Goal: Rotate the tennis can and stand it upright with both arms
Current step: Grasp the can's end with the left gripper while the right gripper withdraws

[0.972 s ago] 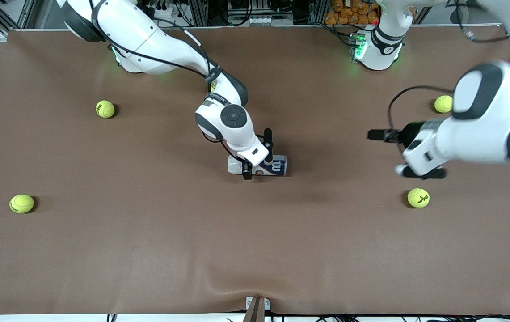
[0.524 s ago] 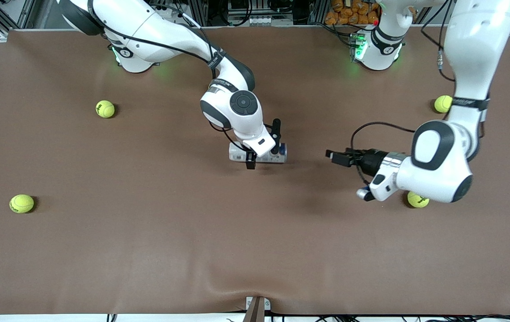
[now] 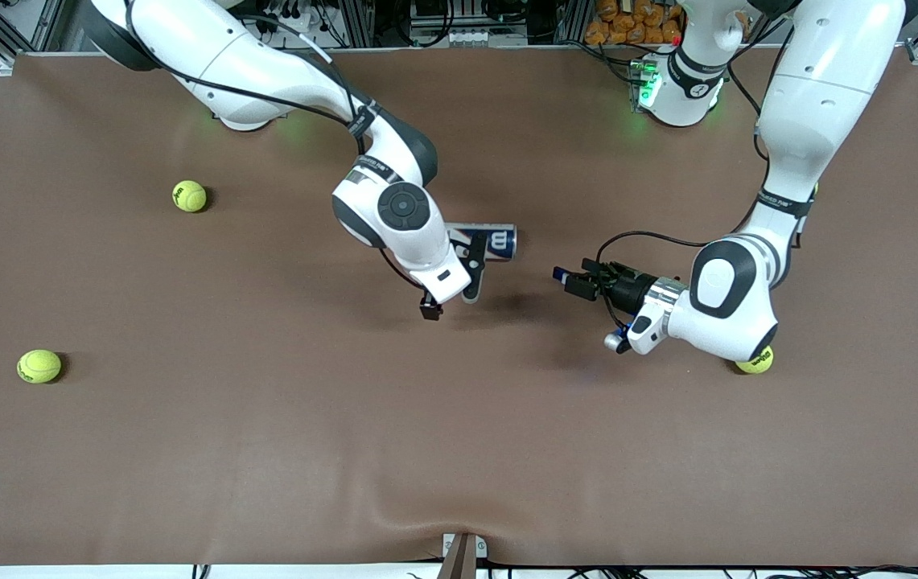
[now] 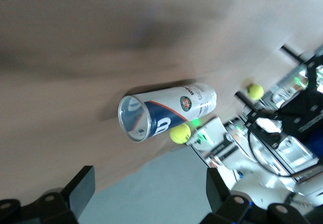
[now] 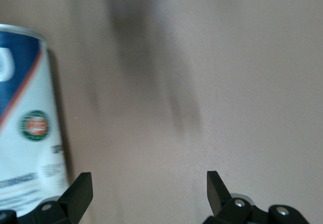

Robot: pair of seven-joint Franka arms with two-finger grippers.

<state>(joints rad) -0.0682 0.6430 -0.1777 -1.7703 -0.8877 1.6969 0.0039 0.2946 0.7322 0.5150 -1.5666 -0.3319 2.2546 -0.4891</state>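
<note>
The tennis can (image 3: 492, 241) lies on its side near the middle of the table, white and dark-blue label up, partly hidden by the right arm's wrist. My right gripper (image 3: 450, 296) is open and empty well above the table beside the can. In the right wrist view the can (image 5: 25, 123) lies outside one finger (image 5: 78, 191), with nothing between the jaws. My left gripper (image 3: 570, 281) is open and empty, higher than the can, a short gap from its end toward the left arm. In the left wrist view the can (image 4: 166, 110) shows its silvery open rim.
Tennis balls lie on the brown table: one (image 3: 189, 195) and another (image 3: 39, 366) toward the right arm's end, one (image 3: 756, 363) half hidden under the left arm. The table's front edge has a small bracket (image 3: 463, 551).
The can has shifted away from the front camera. My right gripper, which straddled it, has come off it and now hangs beside it. My left arm has swung in toward the can.
</note>
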